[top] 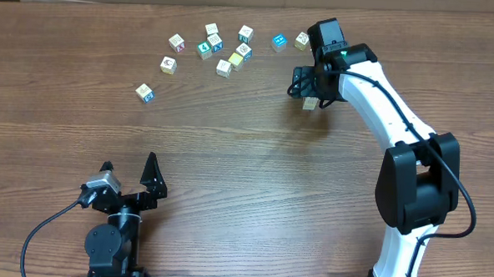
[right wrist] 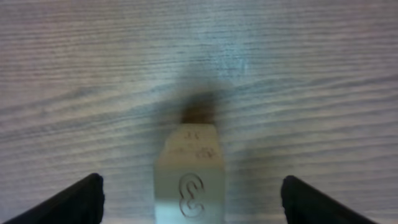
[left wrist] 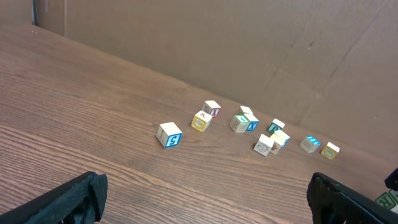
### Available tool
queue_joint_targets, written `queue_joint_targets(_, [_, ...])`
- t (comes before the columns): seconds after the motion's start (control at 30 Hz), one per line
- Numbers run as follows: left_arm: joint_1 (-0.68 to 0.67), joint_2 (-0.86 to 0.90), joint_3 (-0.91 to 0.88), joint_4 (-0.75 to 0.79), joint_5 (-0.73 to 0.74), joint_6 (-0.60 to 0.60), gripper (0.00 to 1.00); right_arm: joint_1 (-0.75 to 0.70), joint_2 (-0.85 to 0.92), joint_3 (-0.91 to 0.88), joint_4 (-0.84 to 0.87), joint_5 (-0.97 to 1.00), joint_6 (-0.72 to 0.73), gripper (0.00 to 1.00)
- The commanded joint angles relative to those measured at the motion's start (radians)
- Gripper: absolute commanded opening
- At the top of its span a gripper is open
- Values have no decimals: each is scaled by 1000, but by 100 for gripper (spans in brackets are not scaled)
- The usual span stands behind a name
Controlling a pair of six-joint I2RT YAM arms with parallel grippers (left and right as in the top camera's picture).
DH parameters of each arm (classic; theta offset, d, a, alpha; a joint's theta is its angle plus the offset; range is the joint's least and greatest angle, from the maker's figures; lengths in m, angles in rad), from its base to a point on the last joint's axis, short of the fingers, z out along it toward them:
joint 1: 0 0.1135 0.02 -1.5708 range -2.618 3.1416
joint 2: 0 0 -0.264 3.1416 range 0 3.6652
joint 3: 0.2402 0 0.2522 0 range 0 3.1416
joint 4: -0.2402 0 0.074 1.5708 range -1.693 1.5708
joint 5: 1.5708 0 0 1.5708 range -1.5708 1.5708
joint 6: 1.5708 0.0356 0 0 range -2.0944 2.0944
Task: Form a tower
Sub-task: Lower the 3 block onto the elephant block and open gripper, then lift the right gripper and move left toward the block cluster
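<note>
- Spreading the right gripper (right wrist: 190, 178) wide, with its dark fingers (right wrist: 71, 202) far out to either side and closing on nothing.
- Framing the tower (right wrist: 189, 186) squarely in the middle of that gap, touching neither finger.
- Turning a pale face with a curled printed mark toward the wrist camera; blurring too much for a count of cubes, though probably standing more than one high.
- Throwing a small dark shadow onto the wooden table (top: 229, 154) just past the tower's far side.
- Peeking out, from overhead, as a pale block just beside the right gripper's tip, on the side facing away from the scattered blocks.
- Holding the left gripper (top: 129, 165) splayed as well, well above the table, pinching nothing and sitting well apart from the tower.
- Looking out past the left fingertips toward the loose picture cubes (top: 215, 44), strewn well ahead of that gripper in a ragged band.
- Placing a blue-faced cube (left wrist: 169, 134) nearest the left gripper, apart from the rest.
- Leaving two more cubes, a bright blue one (top: 278, 42) and a pale one (top: 302, 40), close beside the right gripper's wrist, on the opposite side from the tower.
</note>
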Motion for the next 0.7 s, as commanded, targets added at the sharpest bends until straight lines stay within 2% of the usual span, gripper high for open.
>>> queue_joint_targets(0.0, [-3, -8, -3, 2, 5, -6, 100, -5, -3, 129, -42, 39, -5, 93])
queue_joint_targets(0.17, [-3, -8, -3, 2, 5, -6, 100, -1, -4, 387, -171, 38, -5, 100])
queue_joint_targets(0.37, [-3, -8, -3, 2, 5, -6, 99, 9, -4, 660, -244, 5, -5, 100])
queue_joint_targets(0.53, [-3, -8, -3, 2, 5, -6, 99, 12, -4, 799, -222, -55, -4, 100])
queue_joint_targets(0.67, [-3, -8, -3, 2, 5, -6, 99, 26, -3, 826, -155, -61, -5, 100])
